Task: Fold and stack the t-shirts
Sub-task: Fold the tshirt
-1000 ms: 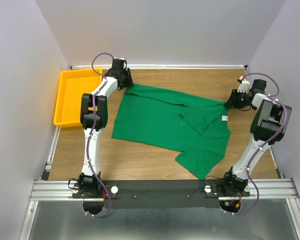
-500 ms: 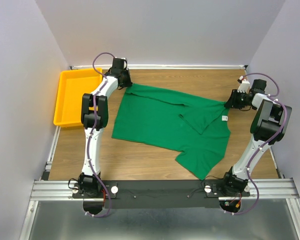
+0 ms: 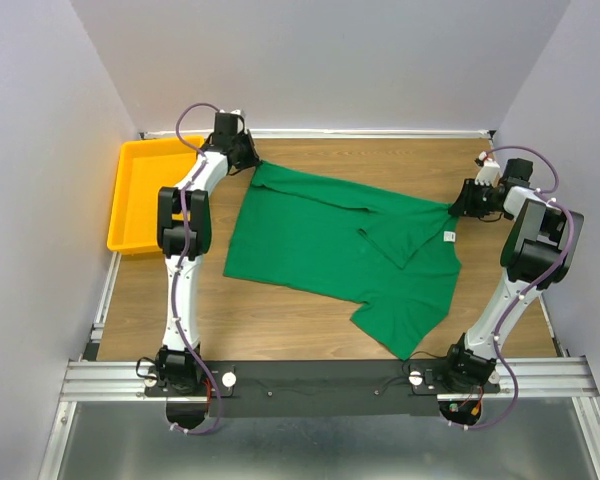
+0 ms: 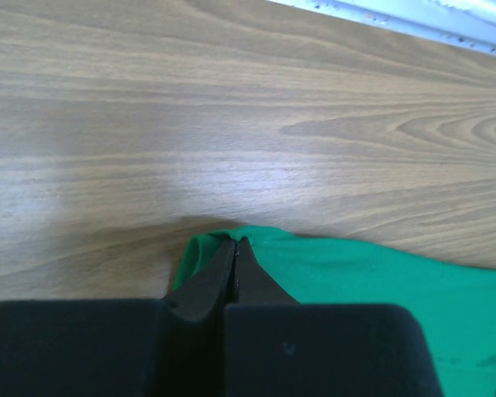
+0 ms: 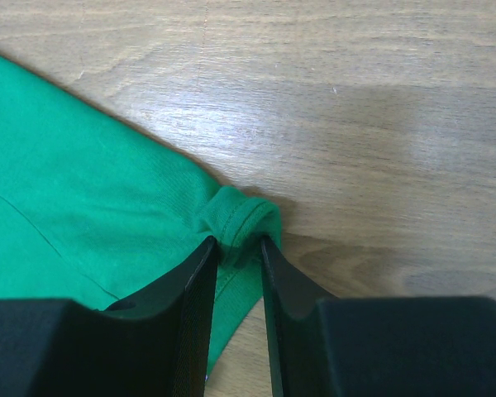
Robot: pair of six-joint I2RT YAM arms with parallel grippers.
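The shirt (image 3: 320, 235) runs lengthwise between my pincers: left pincer (image 4: 235, 241) pinches its 11 o'clock corner, right pincer (image 5: 236, 241) pinches its 3 o'clock corner.

count, all views.
t-shirt (image 3: 330, 250): 1, green, the only garment.
white neck tag (image 3: 448, 237): 1.
yellow tray (image 3: 145, 195): 1.
table (image 3: 280, 320): 1, wood-grain top.
arms: 2, left arm (image 3: 180, 230) and right arm (image 3: 530, 250).
pincers: 2, left pincer (image 3: 250, 162) and right pincer (image 3: 458, 208); two fingers (image 5: 190, 314) each, 4 total.
purple cables (image 3: 187, 115): 2, one per arm.
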